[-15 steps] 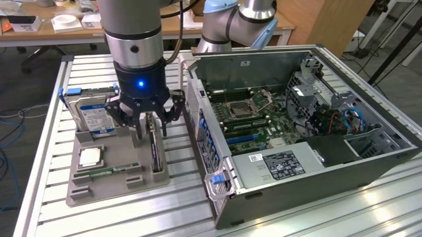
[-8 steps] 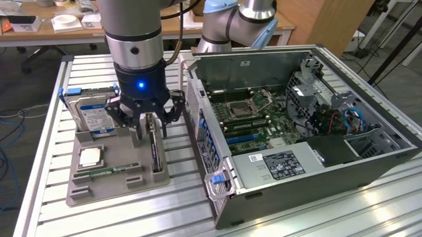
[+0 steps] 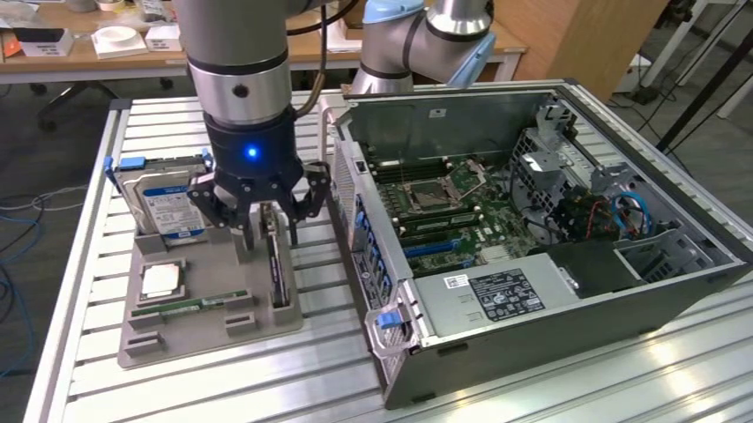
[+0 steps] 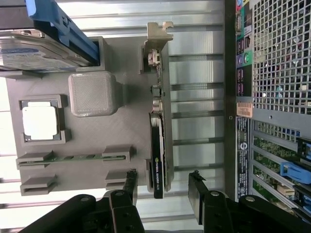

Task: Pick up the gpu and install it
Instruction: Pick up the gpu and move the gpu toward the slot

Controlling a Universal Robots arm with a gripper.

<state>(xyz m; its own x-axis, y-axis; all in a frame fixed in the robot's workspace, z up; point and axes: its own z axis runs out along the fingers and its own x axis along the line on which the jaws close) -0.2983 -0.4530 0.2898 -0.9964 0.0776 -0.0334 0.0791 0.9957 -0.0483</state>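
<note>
gripper [image 3: 268, 218] [image 4: 163, 188] hovering over gpu [image 3: 279, 264] [image 4: 159, 141] | jaws standing wide, straddling it, gripping nothing | gpu standing on edge along the grey tray's [image 3: 200, 328] [image 4: 92, 133] edge nearest the open computer case [image 3: 553, 291] [image 4: 272, 63]

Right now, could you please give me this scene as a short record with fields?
gripper: open, lowered over the gpu, one finger on each side, gaps showing to the card
gpu: standing on edge in its slot of the grey holder, not lifted
grey holder: on the slatted table, beside the computer case
other parts in holder: hard drive, CPU, RAM stick
computer case: side open, motherboard exposed
</note>
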